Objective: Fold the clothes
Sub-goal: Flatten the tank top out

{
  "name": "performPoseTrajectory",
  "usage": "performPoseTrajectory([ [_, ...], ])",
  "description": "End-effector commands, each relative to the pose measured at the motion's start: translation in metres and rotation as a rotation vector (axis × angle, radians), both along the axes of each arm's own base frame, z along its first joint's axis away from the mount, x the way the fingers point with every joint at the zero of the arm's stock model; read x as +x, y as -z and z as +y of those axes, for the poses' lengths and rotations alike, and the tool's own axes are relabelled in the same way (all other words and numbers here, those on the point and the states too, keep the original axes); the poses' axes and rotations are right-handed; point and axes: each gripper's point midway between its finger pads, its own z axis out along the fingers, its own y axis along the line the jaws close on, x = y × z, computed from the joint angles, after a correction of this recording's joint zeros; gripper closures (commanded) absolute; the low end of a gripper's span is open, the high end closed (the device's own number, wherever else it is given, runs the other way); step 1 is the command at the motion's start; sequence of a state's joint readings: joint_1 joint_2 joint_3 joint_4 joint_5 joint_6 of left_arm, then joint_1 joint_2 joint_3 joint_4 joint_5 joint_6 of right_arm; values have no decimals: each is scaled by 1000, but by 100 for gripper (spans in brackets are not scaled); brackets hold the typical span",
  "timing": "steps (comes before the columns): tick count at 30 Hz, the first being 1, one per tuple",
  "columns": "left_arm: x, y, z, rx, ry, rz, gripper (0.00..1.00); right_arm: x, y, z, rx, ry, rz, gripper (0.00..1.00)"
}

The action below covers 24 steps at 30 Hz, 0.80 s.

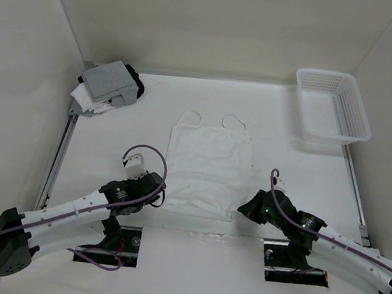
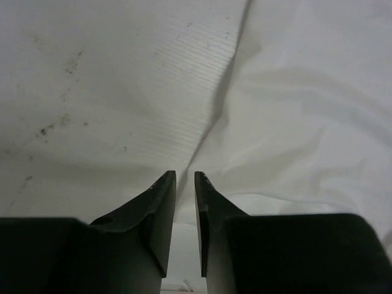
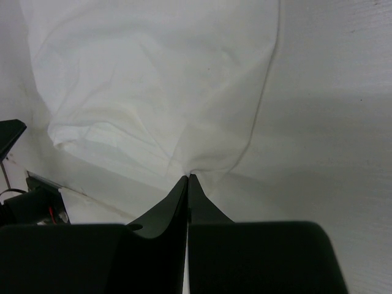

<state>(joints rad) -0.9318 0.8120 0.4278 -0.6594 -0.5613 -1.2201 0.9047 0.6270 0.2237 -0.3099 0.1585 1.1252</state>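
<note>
At the middle of the table (image 1: 297, 186), one white tank top (image 1: 205, 169) lies flat, its two straps (image 1: 235, 122) toward the far side. Two grippers sit at its near hem. The left gripper (image 2: 185, 177) is at the near left corner, its fingers a narrow gap apart and cloth just ahead of the tips; whether any is caught cannot be told. The right gripper (image 3: 187, 177) is at the near right corner, its fingers pressed together on a puckered pinch of cloth. One white basket (image 1: 331, 112) stands far right and one stack of folded garments (image 1: 107, 87) far left, both well apart from the top. From overhead, the arms partly hide both hem corners.
</note>
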Motion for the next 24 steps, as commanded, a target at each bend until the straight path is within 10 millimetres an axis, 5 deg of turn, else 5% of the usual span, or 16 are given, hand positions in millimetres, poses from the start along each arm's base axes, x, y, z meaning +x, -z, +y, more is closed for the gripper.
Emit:
performPoseTrajectory([
  [1,-11,-5,4,-37,-45,49,84,10,-23,6,30,5,-59,97],
  [10,-20,2,-15,-119,-22,105,73,11,-25,6,31,0,-68,97],
  [24,-31,18,-19,-96,13,163,78,12,-28,5,42,4,-79,97],
])
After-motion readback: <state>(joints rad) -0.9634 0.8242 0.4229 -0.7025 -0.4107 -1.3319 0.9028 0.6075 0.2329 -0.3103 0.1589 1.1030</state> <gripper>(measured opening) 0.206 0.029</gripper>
